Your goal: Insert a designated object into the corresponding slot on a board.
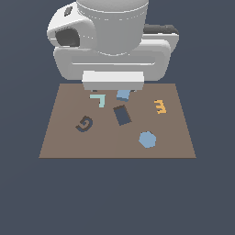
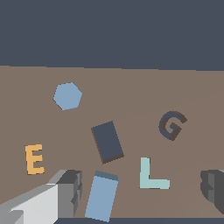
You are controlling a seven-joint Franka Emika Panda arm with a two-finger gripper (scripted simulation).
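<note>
The medium-blue rectangular block (image 1: 123, 95) lies on the brown board (image 1: 59, 142) at its far side, just under the arm's hand; it also shows in the wrist view (image 2: 102, 195). The dark navy rectangular slot (image 1: 122, 115) is slightly tilted and sits just in front of the block, empty; it also shows in the wrist view (image 2: 107, 141). My gripper (image 1: 113, 91) is open wide and high over the board's far edge. In the wrist view the gripper (image 2: 142, 192) straddles the block, which lies close to one finger (image 2: 70, 192) and apart from both.
A pale teal L shape (image 1: 98, 99) lies beside the block, also between the fingers. A dark G-shaped cut-out (image 1: 84, 124), an orange E shape (image 1: 160, 106) and a light-blue many-sided disc (image 1: 147, 139) are on the board. The arm's white body hides the board's far edge.
</note>
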